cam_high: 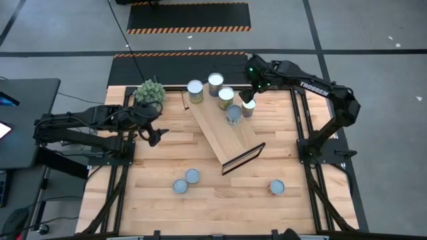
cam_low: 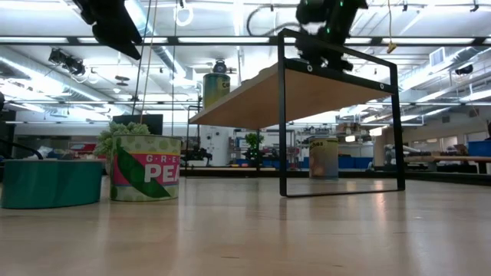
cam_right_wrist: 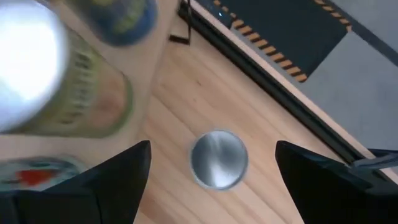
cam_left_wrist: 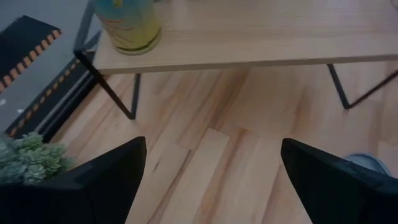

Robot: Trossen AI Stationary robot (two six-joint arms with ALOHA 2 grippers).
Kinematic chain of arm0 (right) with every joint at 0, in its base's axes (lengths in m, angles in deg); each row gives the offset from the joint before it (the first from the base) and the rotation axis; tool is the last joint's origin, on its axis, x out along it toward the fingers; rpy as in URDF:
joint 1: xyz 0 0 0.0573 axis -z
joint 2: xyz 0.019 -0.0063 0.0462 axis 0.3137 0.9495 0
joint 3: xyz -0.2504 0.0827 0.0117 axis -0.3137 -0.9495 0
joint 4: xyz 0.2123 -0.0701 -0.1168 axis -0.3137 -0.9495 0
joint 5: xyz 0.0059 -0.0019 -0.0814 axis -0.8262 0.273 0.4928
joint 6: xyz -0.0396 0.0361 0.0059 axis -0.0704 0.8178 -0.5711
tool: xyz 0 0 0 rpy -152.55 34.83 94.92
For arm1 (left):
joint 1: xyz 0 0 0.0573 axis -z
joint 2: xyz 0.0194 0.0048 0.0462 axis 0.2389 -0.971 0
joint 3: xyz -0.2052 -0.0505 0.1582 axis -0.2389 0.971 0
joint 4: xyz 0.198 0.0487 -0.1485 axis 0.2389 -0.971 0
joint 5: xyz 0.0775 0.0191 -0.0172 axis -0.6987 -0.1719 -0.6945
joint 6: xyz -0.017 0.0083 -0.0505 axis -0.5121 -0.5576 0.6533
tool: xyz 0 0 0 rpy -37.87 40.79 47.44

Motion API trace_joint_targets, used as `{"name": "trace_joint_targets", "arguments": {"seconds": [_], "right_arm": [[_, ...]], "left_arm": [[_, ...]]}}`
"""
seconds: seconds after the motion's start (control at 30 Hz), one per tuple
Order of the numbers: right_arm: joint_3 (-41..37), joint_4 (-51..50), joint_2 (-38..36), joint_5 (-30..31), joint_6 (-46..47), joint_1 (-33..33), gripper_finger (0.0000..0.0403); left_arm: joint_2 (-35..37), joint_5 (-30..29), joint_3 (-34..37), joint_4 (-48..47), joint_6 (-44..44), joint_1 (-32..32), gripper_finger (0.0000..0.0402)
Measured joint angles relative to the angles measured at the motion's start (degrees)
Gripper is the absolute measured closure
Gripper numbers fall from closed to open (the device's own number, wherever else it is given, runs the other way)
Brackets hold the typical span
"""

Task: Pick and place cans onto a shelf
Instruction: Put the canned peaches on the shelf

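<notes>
Right pincer (cam_high: 251, 95), fingers apart, hovers over a can (cam_high: 248, 107) beside the shelf (cam_high: 223, 130). Left pincer (cam_high: 153, 135), also apart, waits near the plant (cam_high: 149, 91).

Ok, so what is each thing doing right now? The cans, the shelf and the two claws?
shelf: standing on the table, cans on top.
cans on the shelf: upright.
three loose cans: upright on the table, away from the shelf.
can under the right claw: upright on the table, not gripped.
right claw: open, above that can.
left claw: open, empty, near the plant.
</notes>
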Motion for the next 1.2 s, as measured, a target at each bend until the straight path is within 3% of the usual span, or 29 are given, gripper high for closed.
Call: {"name": "trace_joint_targets", "arguments": {"seconds": [0.2, 0.4, 0.8, 1.2], "right_arm": [[-6.9, 1.6, 0.0, -8.4, -4.8, 5.3, 0.0030], [-11.1, 4.1, 0.0, -8.9, -9.0, 7.8, 0.0005], [-17.3, 14.5, 0.0, -10.9, -19.7, 7.9, 0.0003], [-20.9, 22.5, 0.0, -10.9, -20.8, 7.6, 0.0003]], "left_arm": [[0.0, -0.8, 0.0, 0.0, 1.8, 0.0, 0.0024], [0.0, -2.4, 0.0, 0.0, 3.7, 0.0, 0.0024], [0.0, -3.0, 0.0, 0.0, 5.0, 0.0, 0.0024], [0.0, -3.0, 0.0, -0.5, 6.1, 0.0, 0.0024]]}}
